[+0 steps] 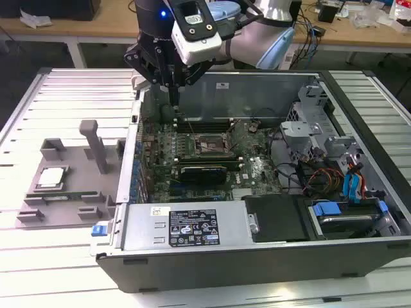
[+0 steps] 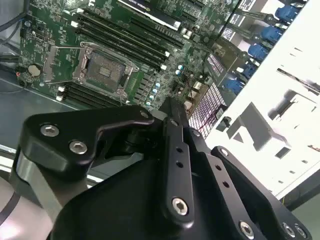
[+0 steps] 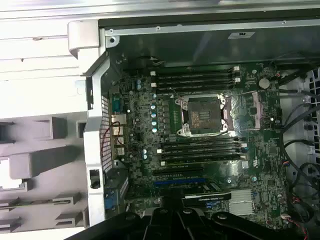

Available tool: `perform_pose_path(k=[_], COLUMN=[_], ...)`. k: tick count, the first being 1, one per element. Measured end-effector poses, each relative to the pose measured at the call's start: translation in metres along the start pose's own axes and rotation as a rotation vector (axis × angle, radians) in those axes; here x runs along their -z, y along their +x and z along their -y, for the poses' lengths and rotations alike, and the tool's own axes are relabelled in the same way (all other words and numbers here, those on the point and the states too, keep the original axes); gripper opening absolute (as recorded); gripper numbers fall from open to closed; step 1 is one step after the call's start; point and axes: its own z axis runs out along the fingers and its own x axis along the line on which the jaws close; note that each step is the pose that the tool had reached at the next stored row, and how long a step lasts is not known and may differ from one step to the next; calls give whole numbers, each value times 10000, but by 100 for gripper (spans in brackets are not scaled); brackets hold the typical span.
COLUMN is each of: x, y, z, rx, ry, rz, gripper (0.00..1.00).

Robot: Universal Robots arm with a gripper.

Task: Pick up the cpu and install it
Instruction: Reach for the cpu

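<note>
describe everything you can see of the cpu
The cpu is a small flat square chip with a dull silver, metal-looking top. It lies flat, top up, in a recess of the grey holder on the exterior view's left, outside the computer case. Only the holder touches it; the claw hangs over the case.
</note>
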Motion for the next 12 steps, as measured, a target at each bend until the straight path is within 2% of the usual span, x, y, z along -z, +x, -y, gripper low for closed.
perform_pose_path(k=[2,3,5,7,10,12], x=[0,1,6,7,10,11], y=[9,46,206,254,368,413], z=[0,3,15,19,27,31], rx=[-3,0,-1,-1,-1,-1], ry=[-1,0,1,0,0,0], rz=[1,0,0,0,0,1], gripper=[11,11,11,11,11,11])
